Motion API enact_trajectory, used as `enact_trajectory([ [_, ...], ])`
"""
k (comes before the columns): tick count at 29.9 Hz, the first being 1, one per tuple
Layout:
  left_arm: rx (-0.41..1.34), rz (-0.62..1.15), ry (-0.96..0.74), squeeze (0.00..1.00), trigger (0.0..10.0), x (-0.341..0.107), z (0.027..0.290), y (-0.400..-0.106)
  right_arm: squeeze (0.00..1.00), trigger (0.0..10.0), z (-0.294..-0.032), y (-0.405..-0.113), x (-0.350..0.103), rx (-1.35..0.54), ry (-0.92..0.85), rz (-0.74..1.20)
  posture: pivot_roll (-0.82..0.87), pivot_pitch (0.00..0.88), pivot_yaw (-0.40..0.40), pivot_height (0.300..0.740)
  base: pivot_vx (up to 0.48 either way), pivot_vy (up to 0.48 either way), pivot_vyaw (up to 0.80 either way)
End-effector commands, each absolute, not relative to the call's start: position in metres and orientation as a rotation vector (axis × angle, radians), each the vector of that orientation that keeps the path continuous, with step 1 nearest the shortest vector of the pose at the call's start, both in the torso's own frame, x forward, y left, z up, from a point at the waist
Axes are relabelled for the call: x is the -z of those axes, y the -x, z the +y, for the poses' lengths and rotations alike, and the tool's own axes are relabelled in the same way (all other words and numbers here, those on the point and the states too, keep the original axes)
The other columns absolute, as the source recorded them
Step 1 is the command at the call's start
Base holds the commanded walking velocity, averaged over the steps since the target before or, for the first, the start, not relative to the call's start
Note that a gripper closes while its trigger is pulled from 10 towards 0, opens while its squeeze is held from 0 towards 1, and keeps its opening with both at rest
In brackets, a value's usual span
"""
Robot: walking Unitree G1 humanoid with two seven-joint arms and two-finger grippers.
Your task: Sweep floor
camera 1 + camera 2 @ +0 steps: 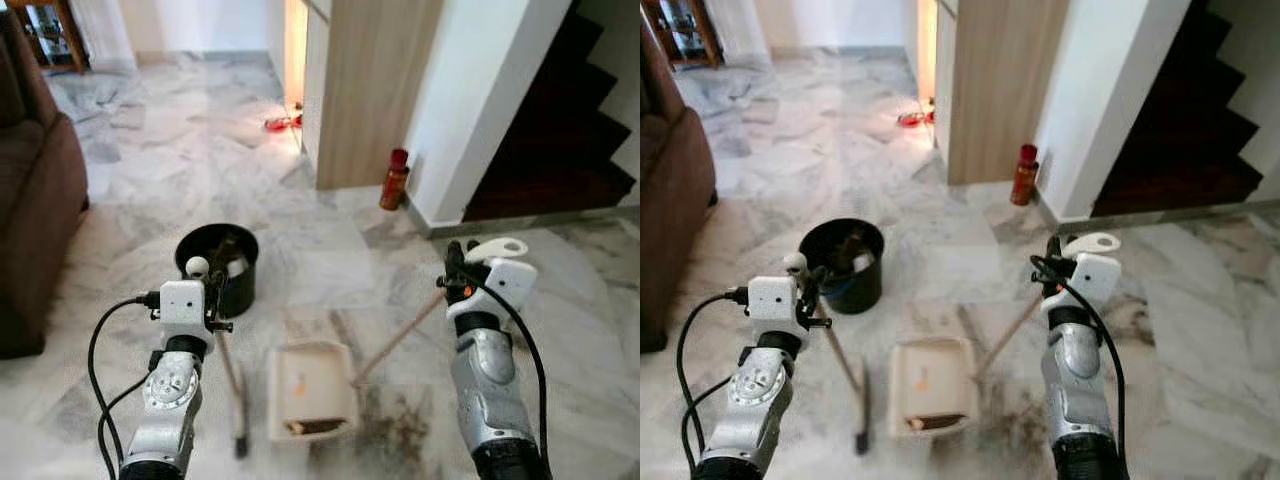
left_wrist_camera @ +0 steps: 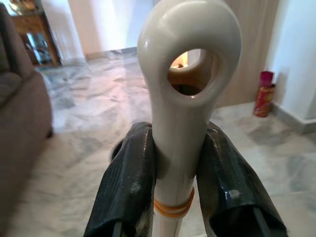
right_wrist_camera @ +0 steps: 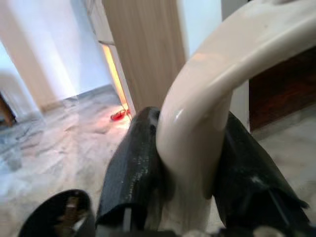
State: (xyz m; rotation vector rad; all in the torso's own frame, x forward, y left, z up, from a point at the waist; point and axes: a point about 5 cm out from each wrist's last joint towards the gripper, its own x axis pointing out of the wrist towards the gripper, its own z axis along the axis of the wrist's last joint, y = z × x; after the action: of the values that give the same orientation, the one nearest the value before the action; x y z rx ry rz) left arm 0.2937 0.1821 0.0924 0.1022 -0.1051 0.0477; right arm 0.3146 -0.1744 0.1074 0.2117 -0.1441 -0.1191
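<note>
Jaws of the left gripper are pinched on the cream broom handle, just under its looped end; below them the broom head is set on the marble floor. Jaws of the right gripper are clamped on the dustpan handle, whose stick slants down to the dustpan, laid between both arms beside what seems a dirt patch. A black bucket is seen beyond the left jaws.

Both silver arms are up in front, elbows low, wrists pointing forward. Left hand has its black fingers clamped tight around something, and the right hand is clamped the same way.
</note>
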Motion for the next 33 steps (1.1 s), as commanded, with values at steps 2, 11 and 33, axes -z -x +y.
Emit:
enact_trajectory([
  [2, -0.028, -0.147, -0.096, 0.00, 10.0, -0.102, 0.176, -0.296, 0.00, 10.0, -0.179, -0.314, -0.115, 0.132, -0.208, -0.179, 0.03, 0.000, -0.023, 0.740, 0.000, 0.480, 0.00],
  [11, -0.029, -0.150, -0.101, 0.00, 10.0, -0.104, 0.177, -0.298, 0.00, 10.0, -0.177, -0.314, -0.115, 0.128, -0.218, -0.178, 0.04, 0.000, -0.020, 0.740, 0.000, 0.480, 0.00],
  [33, -0.026, -0.168, -0.109, 0.00, 10.0, -0.108, 0.175, -0.297, 0.00, 10.0, -0.175, -0.317, -0.126, 0.131, -0.224, -0.219, 0.04, 0.000, -0.024, 0.740, 0.000, 0.153, 0.00],
])
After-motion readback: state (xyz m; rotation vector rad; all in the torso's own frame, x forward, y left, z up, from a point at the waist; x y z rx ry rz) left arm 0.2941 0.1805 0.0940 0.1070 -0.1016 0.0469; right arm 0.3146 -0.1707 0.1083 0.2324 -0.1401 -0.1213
